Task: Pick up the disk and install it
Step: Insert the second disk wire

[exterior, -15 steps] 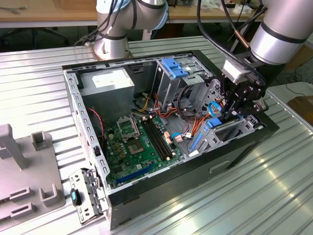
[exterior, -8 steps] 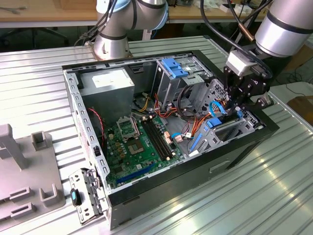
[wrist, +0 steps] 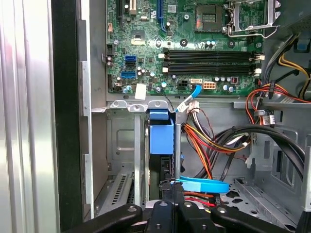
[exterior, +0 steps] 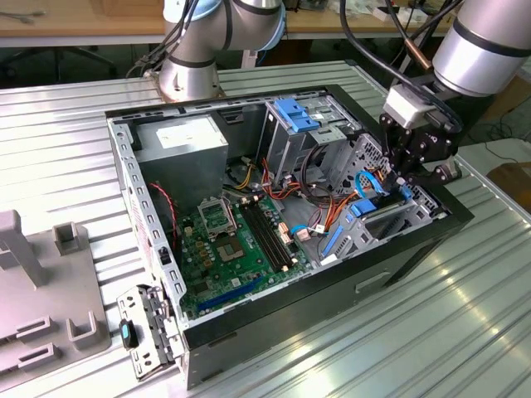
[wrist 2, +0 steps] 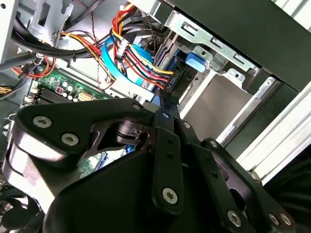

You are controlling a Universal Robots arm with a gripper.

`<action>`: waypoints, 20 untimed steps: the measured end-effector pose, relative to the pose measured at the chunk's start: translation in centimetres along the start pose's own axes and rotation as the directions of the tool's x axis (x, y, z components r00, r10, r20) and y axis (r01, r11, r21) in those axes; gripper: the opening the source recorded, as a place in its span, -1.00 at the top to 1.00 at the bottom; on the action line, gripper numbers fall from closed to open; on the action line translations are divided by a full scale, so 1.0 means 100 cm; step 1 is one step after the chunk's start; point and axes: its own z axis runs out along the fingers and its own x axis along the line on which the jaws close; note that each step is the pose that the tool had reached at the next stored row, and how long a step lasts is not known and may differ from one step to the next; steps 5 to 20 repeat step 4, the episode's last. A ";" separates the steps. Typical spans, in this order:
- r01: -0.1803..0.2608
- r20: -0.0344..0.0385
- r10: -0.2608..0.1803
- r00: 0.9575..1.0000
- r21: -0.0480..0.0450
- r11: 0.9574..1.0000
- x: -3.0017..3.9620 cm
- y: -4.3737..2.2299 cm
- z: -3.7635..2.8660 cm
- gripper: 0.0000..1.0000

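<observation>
The claw (wrist: 171,190) was down inside the open computer case (exterior: 274,327), its fingers pinched together on the back edge of the disk (wrist: 161,167), which stood on edge in its slot w/ the blue rail end (wrist: 161,137) showing. I'd guess the disk was heavy-ish, hard and stiff, smooth metal, and easy to hurt if bumped, so holding it by the edge was best. Farther off were wires (wrist: 209,141) and the green board (wrist: 194,53).

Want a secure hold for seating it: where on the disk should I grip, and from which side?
Probably the disk by its thin exposed edge, coming straight in from the case's open side, where the gripper sits. It stands on edge in the narrow silver bay, so its flat faces are walled in, and cables crowd one side.
</observation>
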 end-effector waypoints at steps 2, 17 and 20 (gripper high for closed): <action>0.000 0.001 0.000 1.000 0.000 1.000 0.0000 0.0000 0.0000 0.79; 0.000 0.001 0.000 1.000 0.000 1.000 0.0000 0.0000 0.0000 0.79; 0.000 0.001 0.000 1.000 0.000 1.000 0.0000 0.0000 0.0000 0.79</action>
